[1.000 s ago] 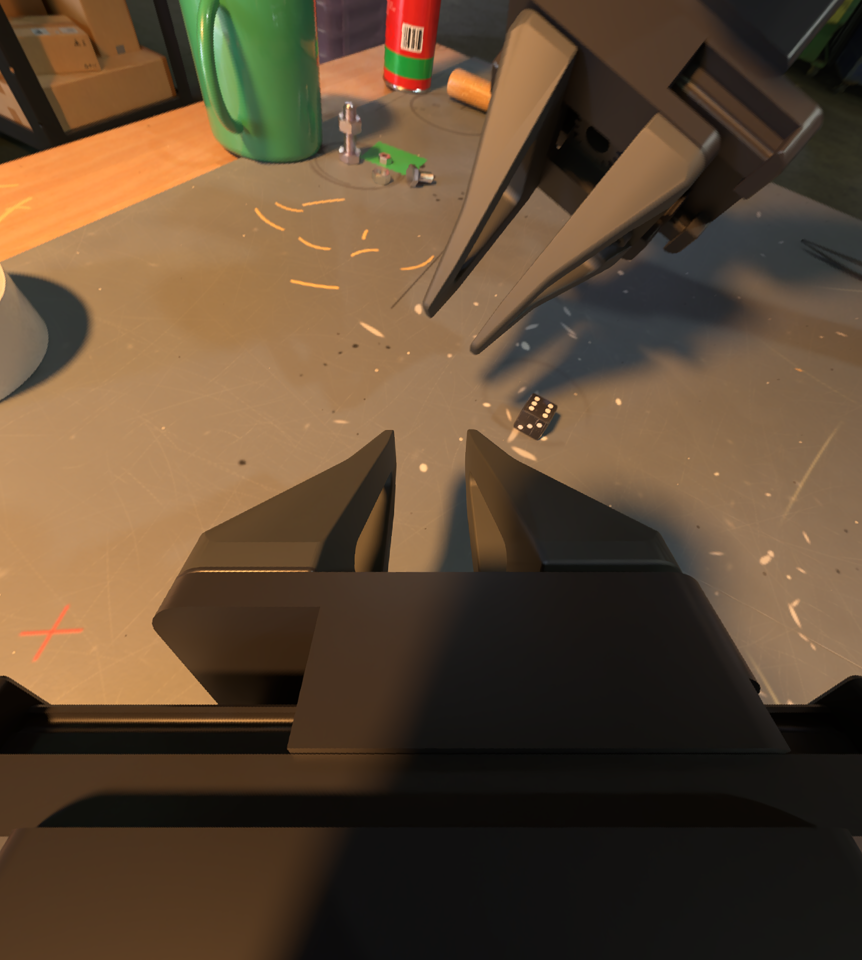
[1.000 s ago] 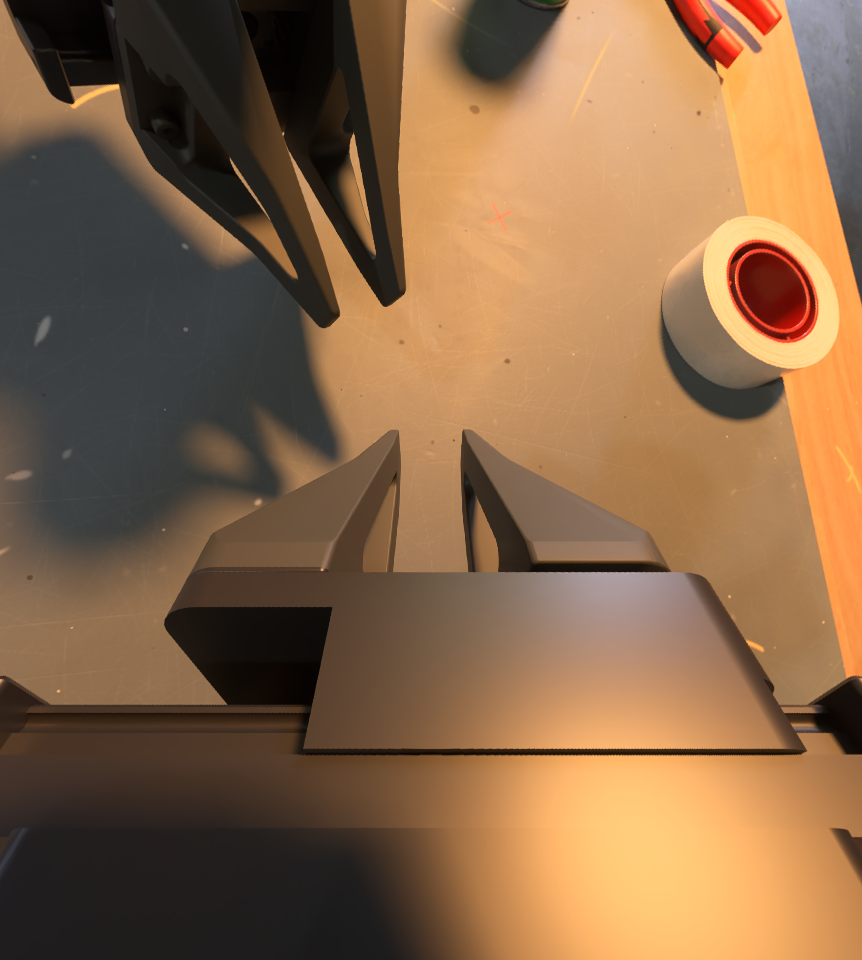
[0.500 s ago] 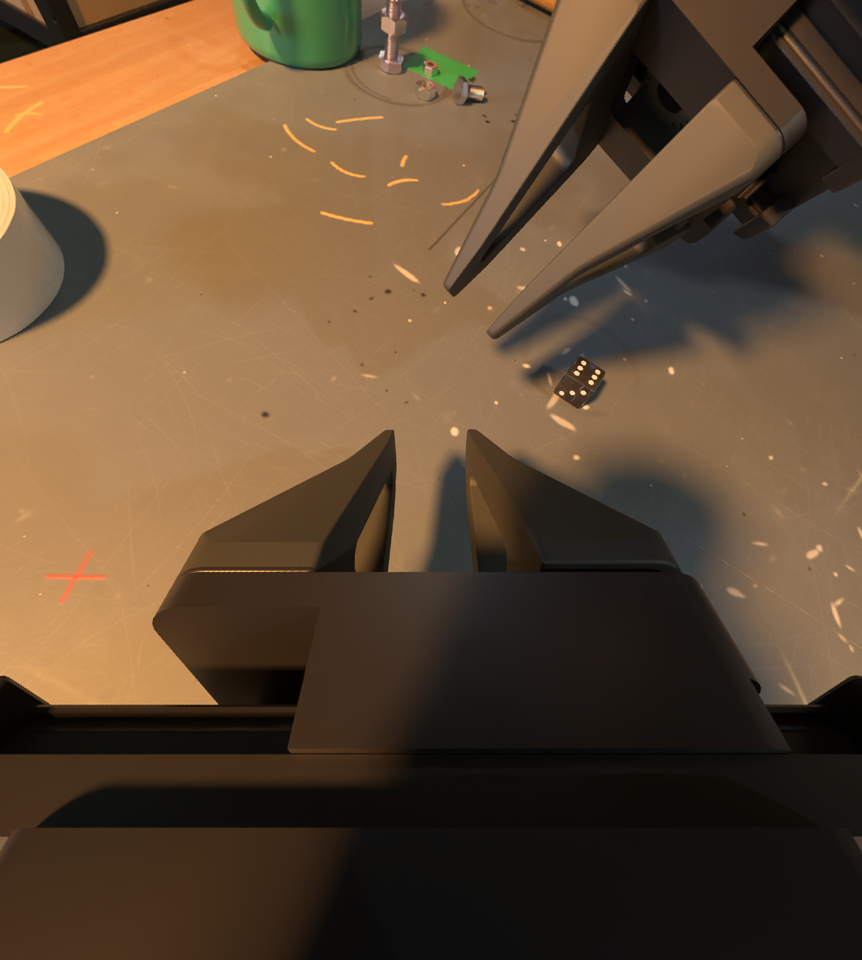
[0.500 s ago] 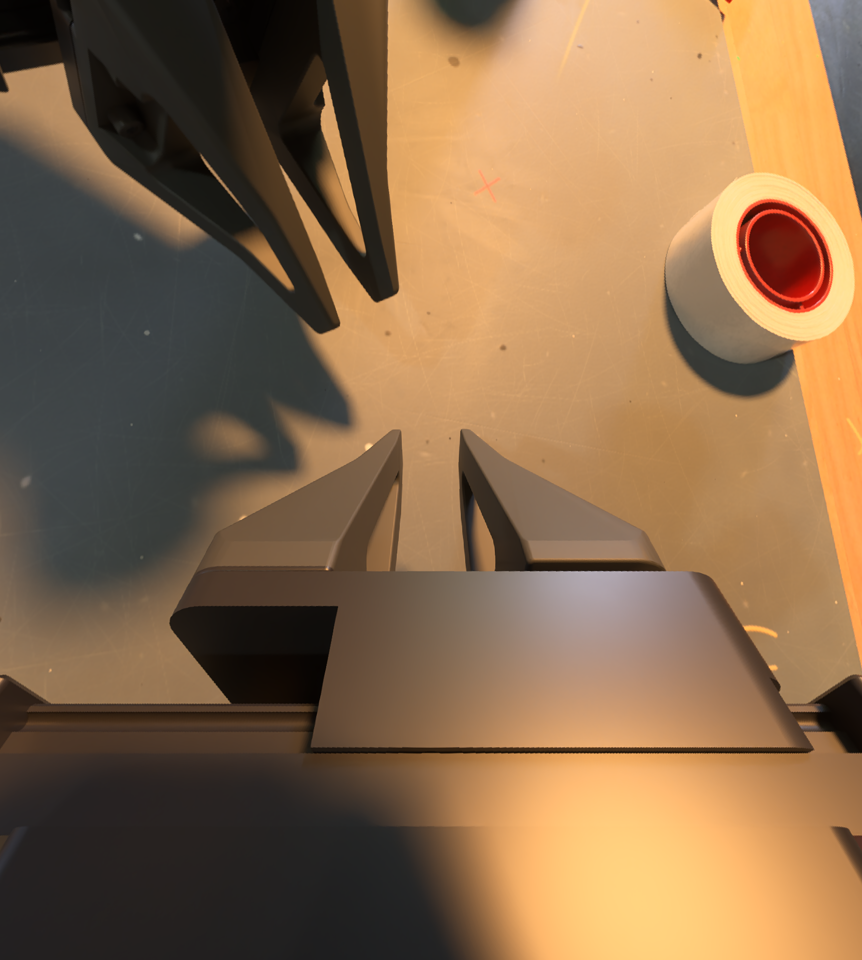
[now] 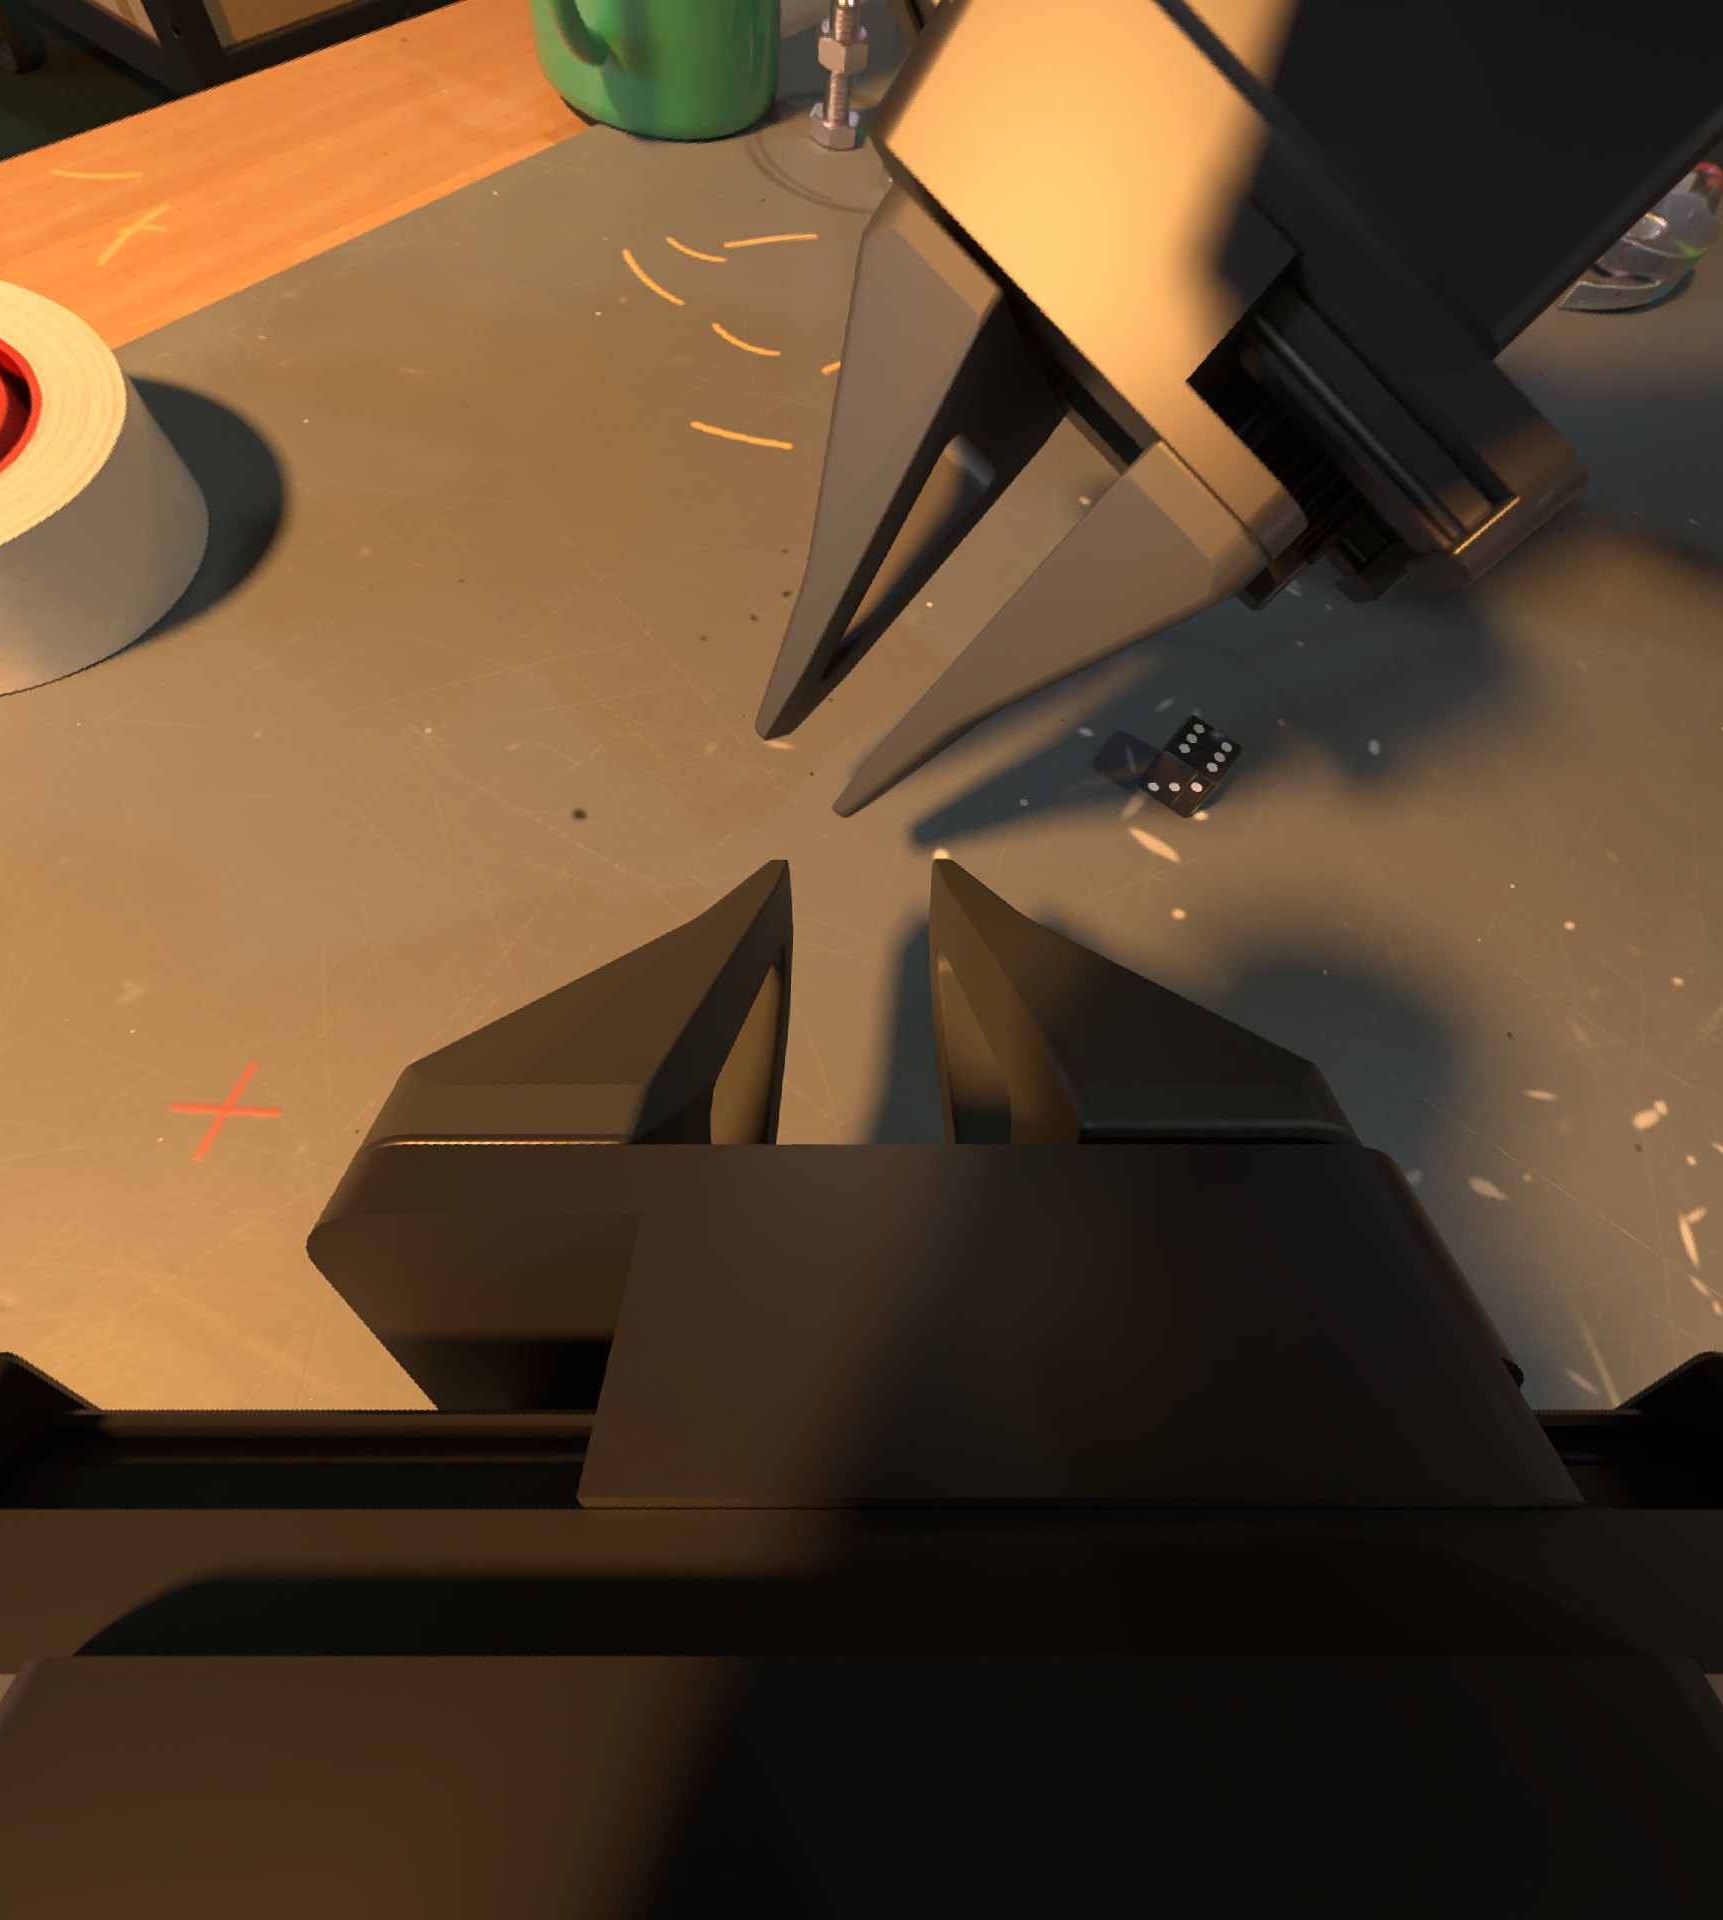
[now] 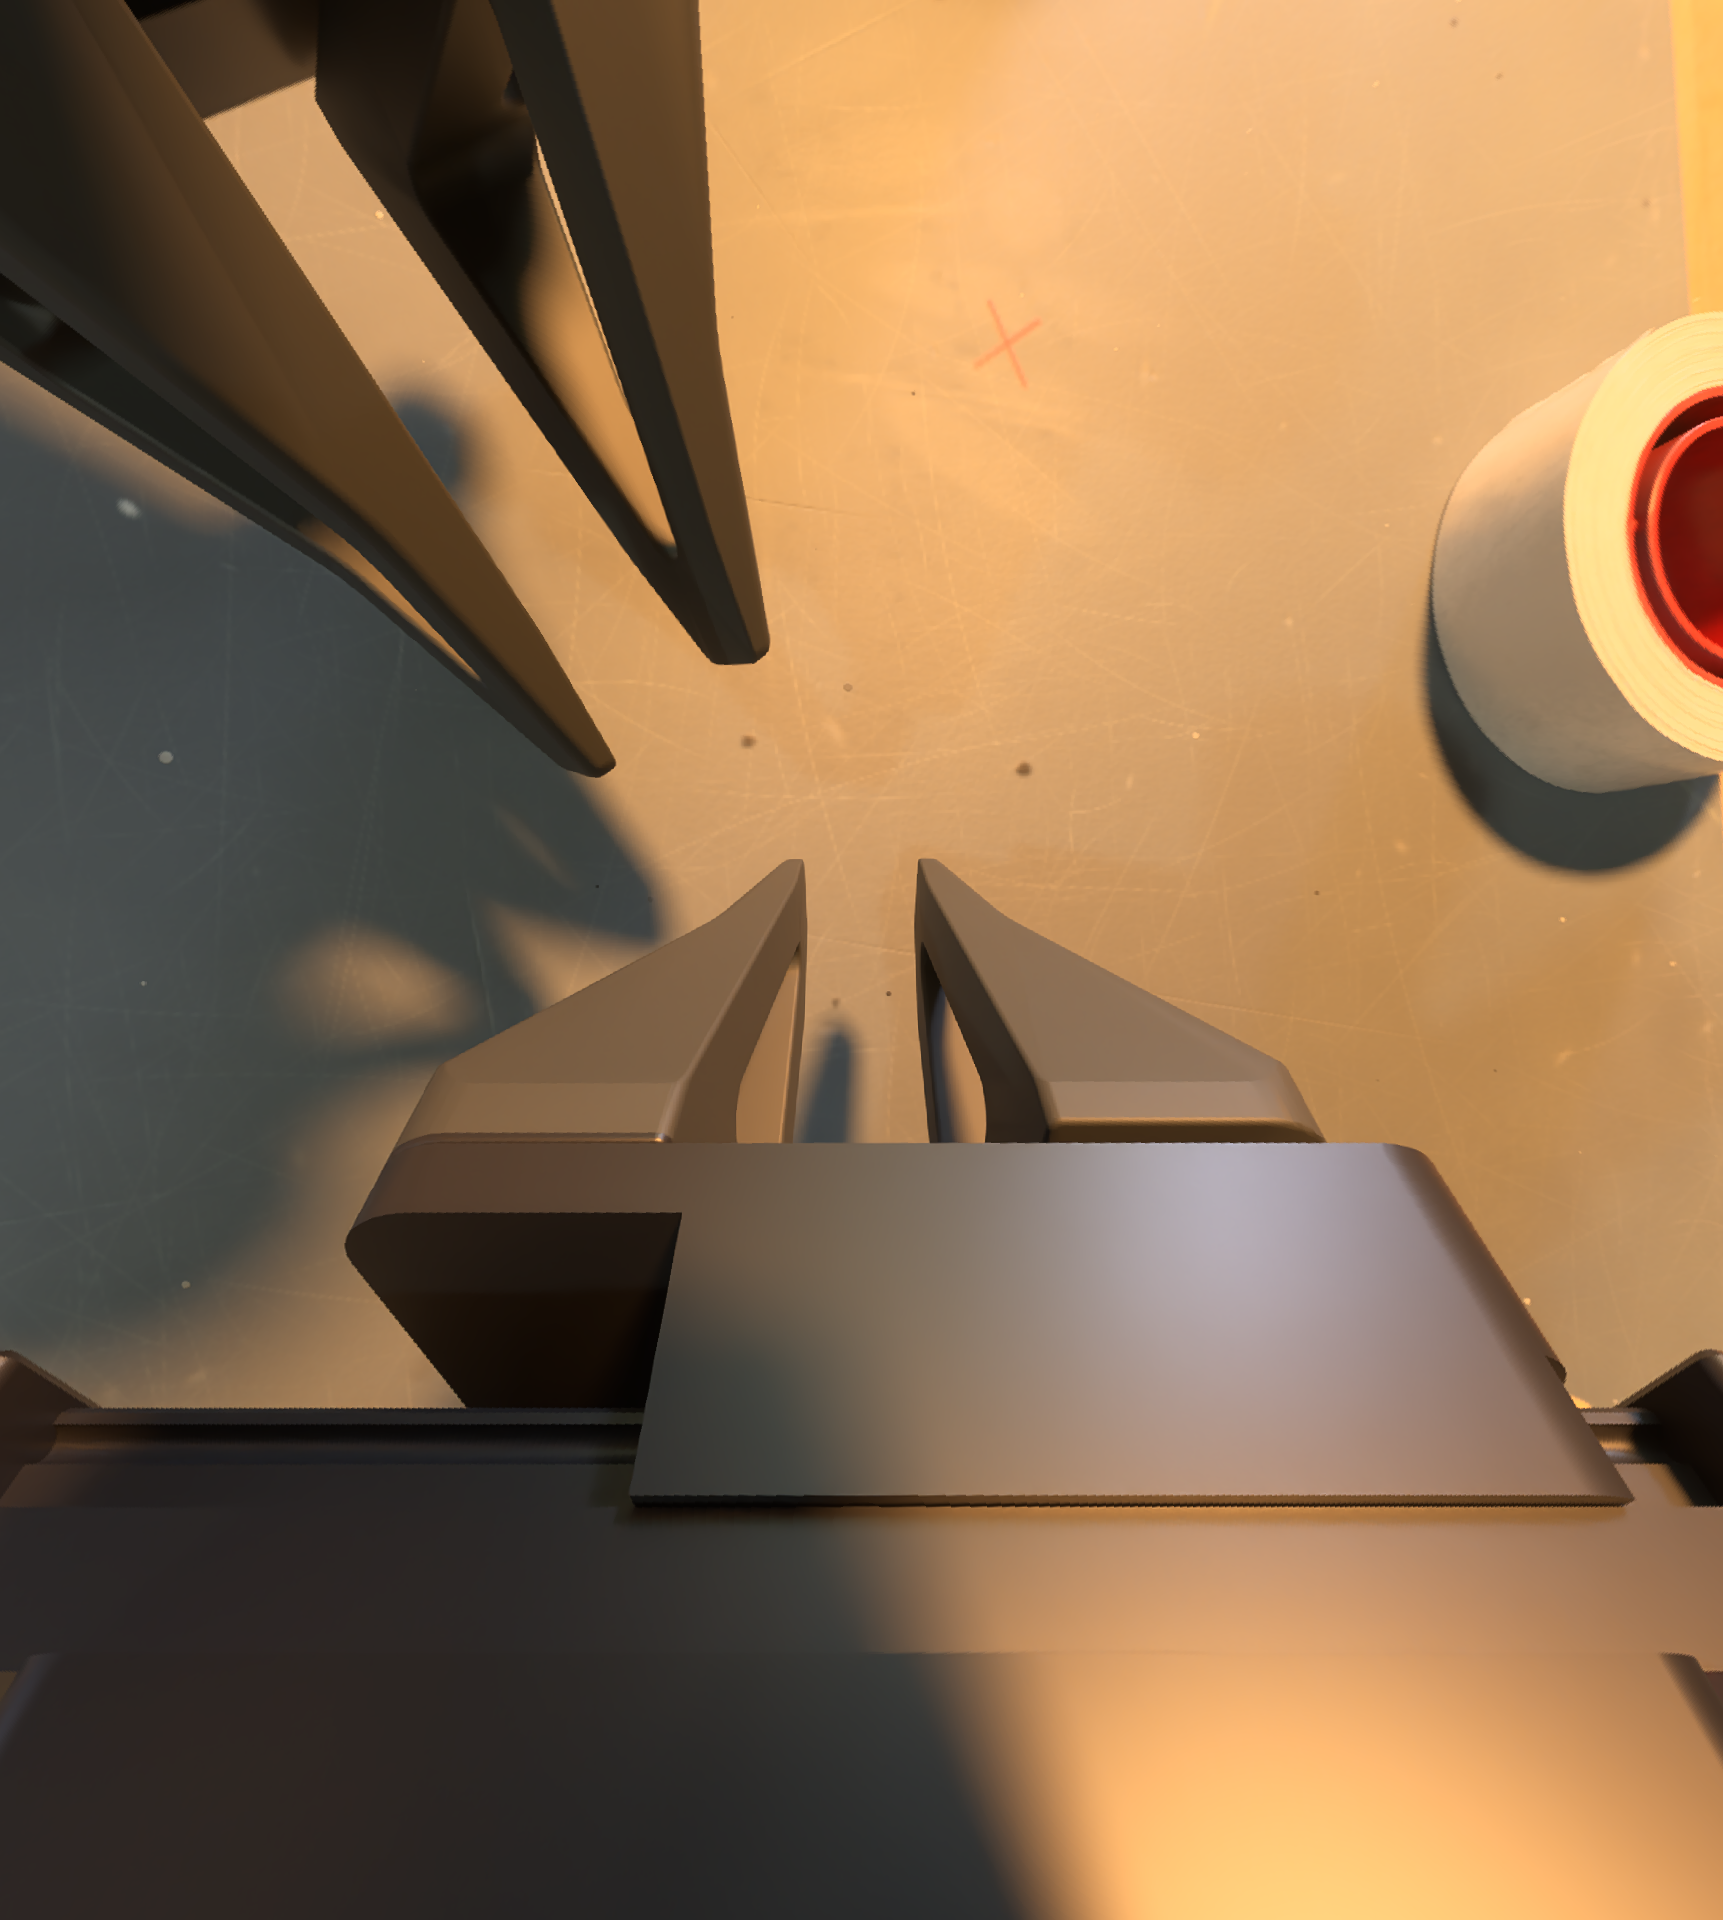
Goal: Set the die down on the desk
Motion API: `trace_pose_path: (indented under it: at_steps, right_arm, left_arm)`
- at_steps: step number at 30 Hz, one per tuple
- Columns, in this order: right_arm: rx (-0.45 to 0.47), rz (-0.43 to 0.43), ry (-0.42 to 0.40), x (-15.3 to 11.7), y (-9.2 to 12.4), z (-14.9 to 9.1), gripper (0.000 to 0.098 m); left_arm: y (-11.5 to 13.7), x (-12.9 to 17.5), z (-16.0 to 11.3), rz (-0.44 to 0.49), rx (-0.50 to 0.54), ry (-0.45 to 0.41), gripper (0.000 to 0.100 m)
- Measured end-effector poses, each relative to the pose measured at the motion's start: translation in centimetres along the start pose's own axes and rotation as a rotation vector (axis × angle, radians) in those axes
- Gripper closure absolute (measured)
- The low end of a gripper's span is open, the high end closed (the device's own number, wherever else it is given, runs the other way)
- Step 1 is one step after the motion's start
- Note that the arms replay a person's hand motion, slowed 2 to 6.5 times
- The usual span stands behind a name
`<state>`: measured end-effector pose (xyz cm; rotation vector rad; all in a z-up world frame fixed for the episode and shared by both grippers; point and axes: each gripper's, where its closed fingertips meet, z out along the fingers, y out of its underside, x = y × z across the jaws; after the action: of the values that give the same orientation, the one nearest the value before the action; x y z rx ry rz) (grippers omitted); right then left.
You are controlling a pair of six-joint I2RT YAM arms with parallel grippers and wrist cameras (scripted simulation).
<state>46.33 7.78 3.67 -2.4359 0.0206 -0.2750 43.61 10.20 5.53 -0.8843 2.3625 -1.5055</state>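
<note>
On the desk, a tape roll sits at ten o'clock of the left gripper; the right gripper points in from one o'clock, both slightly parted and empty, with the die resting at two o'clock

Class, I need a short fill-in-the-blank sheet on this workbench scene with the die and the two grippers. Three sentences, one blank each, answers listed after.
1. The black die lies on the grey mat, held by ____ gripper.
2. The roll of tape has a ____ core.
3. The mug at the mat's far edge is ____.

Missing words: neither; red; green
</note>
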Motion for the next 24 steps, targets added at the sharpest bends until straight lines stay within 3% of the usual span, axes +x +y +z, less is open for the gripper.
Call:
trace_pose_path:
  at_steps: [15, 24]
  right_arm:
    - [-0.014, 0.032, -0.023, -0.3, -0.5, 1.0, 0.0823]
    - [-0.030, -0.052, -0.053, -1.3, -0.7, 1.1, 0.0872]
  left_arm:
    - [0.0, -0.9, -0.8, -0.033, 0.017, -0.017, 0.078]
    - [0.4, -0.9, -0.9, -0.035, -0.008, -0.008, 0.078]
